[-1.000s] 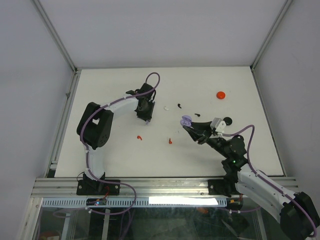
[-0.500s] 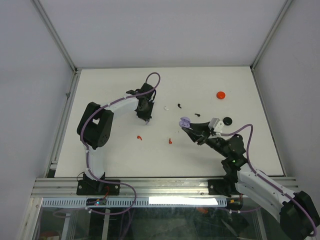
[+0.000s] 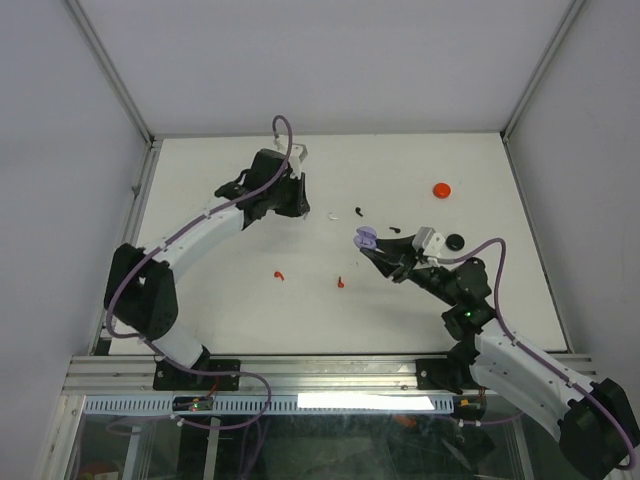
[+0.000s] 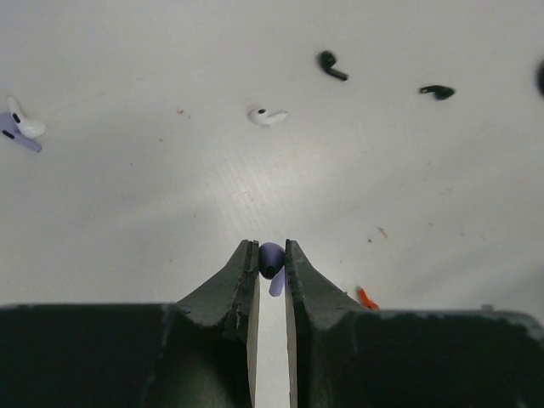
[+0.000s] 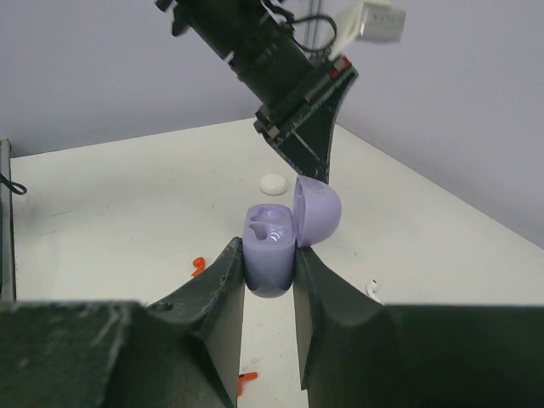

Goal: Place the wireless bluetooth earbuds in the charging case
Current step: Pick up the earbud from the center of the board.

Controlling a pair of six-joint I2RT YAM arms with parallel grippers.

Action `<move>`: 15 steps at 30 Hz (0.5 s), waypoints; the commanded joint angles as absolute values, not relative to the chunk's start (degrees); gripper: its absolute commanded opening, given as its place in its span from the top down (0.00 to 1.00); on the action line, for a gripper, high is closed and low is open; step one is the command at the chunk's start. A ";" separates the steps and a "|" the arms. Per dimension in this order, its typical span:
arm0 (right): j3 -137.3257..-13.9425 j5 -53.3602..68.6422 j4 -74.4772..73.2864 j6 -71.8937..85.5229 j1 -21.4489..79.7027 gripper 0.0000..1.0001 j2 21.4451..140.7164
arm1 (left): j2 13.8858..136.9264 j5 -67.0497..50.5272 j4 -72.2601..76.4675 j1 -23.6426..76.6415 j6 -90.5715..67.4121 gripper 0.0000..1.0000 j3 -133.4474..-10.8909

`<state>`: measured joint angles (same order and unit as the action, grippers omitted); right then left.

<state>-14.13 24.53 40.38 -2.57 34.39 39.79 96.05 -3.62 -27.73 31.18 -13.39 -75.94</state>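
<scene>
**Left arm.** The left gripper (image 4: 271, 247) stands over the far part of the white table (image 3: 470, 160), left of centre. Its jaws are drawn narrow and clamp a lilac earbud (image 4: 270, 258), whose rounded head shows between the fingertips. At the left edge of the left wrist view, a further white earbud (image 4: 24, 123) lies touching a loose lilac earbud (image 4: 21, 142).

**Loose buds, mid-table.** A red earbud (image 3: 279, 274) lies near of the left gripper. A white earbud (image 3: 333, 214) lies just right of that gripper. A second red earbud (image 3: 341, 282) lies near of the white one. A black earbud (image 3: 358, 210) lies just right of the white one, and a second black earbud (image 3: 393, 229) lies farther right and slightly nearer.

**Right arm.** The right gripper (image 5: 269, 257), right of centre, has its jaws closed narrowly on the sides of the lilac charging case (image 5: 270, 234). The case is held on the near side of the two black buds with its lid (image 5: 318, 212) hinged open and two moulded wells showing.

**Right side.** A black case (image 3: 456, 241) rests beside the right wrist. A red case (image 3: 441, 189) lies farther away, well apart from both arms.
</scene>
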 commanded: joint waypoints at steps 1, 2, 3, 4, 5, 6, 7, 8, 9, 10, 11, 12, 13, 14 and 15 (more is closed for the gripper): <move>-16.89 23.60 43.76 -3.17 34.54 1.00 41.06 | 85.74 -10.39 -12.58 31.68 -13.58 1.00 -69.51; -17.21 23.69 44.03 -2.95 34.56 1.00 41.50 | 84.09 -11.83 -10.24 31.67 -13.29 1.00 -68.10; -17.47 23.89 44.36 -2.72 34.54 1.00 42.09 | 82.71 -13.66 -8.47 31.60 -12.92 1.00 -66.98; -17.75 24.23 44.92 -2.35 34.54 1.00 42.69 | 80.83 -15.28 -6.45 31.66 -12.84 1.00 -65.83; -17.91 24.52 45.75 -1.92 34.54 1.00 43.26 | 79.48 -16.98 -4.67 31.64 -12.72 1.00 -64.89; -17.85 24.74 47.13 -1.39 34.54 1.00 43.82 | 78.30 -18.59 -3.19 31.65 -12.71 1.00 -63.92; -17.72 24.90 48.47 -0.92 34.56 1.00 44.38 | 77.17 -19.75 -1.56 31.67 -12.86 1.00 -63.12; -17.55 24.91 49.99 -0.39 34.54 1.00 44.78 | 76.10 -20.84 -0.03 31.66 -13.12 1.00 -62.29; -17.45 24.77 51.21 -0.09 34.54 1.00 45.20 | 75.01 -21.71 1.60 31.72 -13.56 1.00 -61.42; -17.49 24.48 52.26 0.07 34.54 1.00 45.60 | 73.99 -22.20 3.75 31.73 -13.98 1.00 -60.19; -17.63 24.25 52.73 0.09 34.54 1.00 45.96 | 72.91 -23.07 5.28 31.73 -14.32 1.00 -59.63; -17.85 24.10 53.07 0.09 34.54 1.00 46.23 | 71.82 -23.98 7.44 31.73 -14.83 1.00 -58.29; -18.04 23.84 53.55 0.09 34.54 1.00 46.53 | 70.90 -25.05 9.93 31.78 -15.59 1.00 -57.23; -18.31 23.56 54.02 0.27 34.54 1.00 46.77 | 69.97 -26.19 12.47 31.86 -16.22 1.00 -55.93; -18.48 23.43 54.52 0.45 34.54 1.00 47.02 | 69.14 -26.98 14.82 31.96 -16.73 1.00 -54.85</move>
<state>-14.92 24.45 47.24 -0.78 34.39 46.37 73.78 -20.40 0.25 31.20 -14.41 -58.17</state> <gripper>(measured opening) 0.274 0.140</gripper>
